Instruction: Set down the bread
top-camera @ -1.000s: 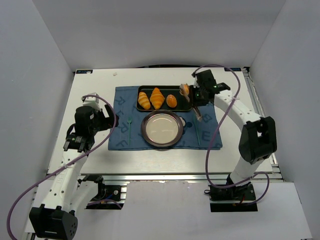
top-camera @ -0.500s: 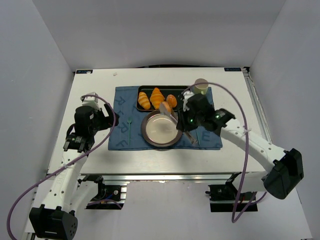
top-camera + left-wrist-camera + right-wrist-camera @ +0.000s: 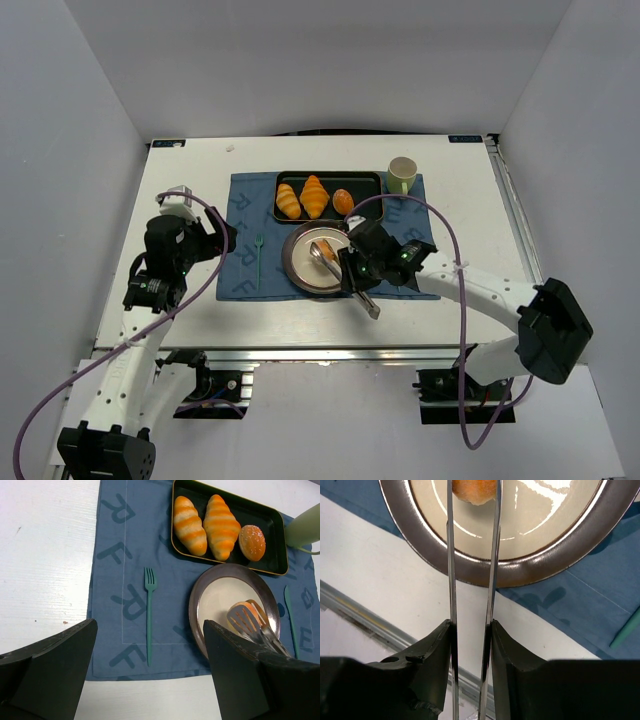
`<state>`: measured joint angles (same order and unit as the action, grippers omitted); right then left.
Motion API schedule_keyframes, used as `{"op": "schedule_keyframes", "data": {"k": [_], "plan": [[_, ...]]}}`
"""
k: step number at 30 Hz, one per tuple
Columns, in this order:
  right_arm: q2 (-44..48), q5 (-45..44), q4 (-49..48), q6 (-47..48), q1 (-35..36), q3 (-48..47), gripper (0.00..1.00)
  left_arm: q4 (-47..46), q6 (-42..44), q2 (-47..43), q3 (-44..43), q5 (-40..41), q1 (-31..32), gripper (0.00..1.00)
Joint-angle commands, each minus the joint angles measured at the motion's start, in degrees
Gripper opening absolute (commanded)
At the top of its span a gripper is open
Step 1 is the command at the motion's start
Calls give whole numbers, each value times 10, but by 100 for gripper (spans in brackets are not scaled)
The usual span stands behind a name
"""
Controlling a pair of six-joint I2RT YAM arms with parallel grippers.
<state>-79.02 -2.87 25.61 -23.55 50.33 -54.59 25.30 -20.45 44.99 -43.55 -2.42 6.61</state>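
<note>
Lister: White table (image 3: 200,190), grey walls on three sides. Item one: blue cloth mat (image 3: 240,200) printed with letters. Far left, left gripper (image 3: 150,625): fingers spread wide, holding nothing, hanging at the mat's left edge.

Checker: Next along?

Lister: Slim teal plastic fork (image 3: 148,615), flat on the mat. Behind it, black rectangular tray (image 3: 275,542) holding two long ridged orange croissants (image 3: 189,525) and one darker oval bun (image 3: 252,542). None of these is ours.

Checker: And the task's item?

Lister: Round steel-rimmed plate (image 3: 193,612) with a cream centre, just in front of the tray. Small round golden-orange bread (image 3: 472,492): inside the rim, over the cream centre, pinched between the tips of long steel tongs (image 3: 451,580). Right gripper (image 3: 470,630): clamped narrow on the two tong arms. I cannot tell whether the bread rests on the plate or hangs just above it.

Checker: Advice for the step?

Lister: My judgement:
- Lower until the bread bears on the cream centre, well clear of the rim.
- Ease the squeeze gently, so the tongs spring apart evenly and do not flick it.
- Lift straight up, not sideways.
- Risk: a round bun may roll toward the rim.

Right of the plate lies a teal plastic knife (image 3: 290,610). Farthest right stands a pale green mug (image 3: 402,173). Any withdrawal should stay away from both.
</note>
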Motion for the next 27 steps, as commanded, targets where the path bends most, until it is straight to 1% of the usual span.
{"op": "schedule_keyframes", "data": {"k": [1, 5, 7, 8, 10, 11, 13, 25, 27], "plan": [[-10, -26, -46, -11, 5, -1, 39, 3, -3, -9, 2, -4, 2, 98], [-25, -45, -50, -14, 7, -3, 40, 3, -4, -10, 0, -6, 2, 98], [-34, -45, -48, -14, 7, -5, 42, 3, -4, -10, 0, -7, 2, 98], [-35, -47, -47, -14, 8, -8, 49, 5, -3, -10, 0, -7, 2, 98], [-33, -46, -47, -16, 8, -8, 55, 7, 0, -10, -1, -6, 2, 98], [-32, -46, -47, -17, 8, -8, 60, 9, 0, -11, -2, -5, 2, 98], [-27, -46, -45, -17, 8, -10, 63, 10, 1, -12, -2, -3, 2, 98], [23, -54, -8, -18, 9, -45, 65, 10, 1, -9, -6, -7, 2, 98], [37, -50, -3, -18, 9, -53, 66, 10, 1, -9, -6, -8, 2, 98]]}}
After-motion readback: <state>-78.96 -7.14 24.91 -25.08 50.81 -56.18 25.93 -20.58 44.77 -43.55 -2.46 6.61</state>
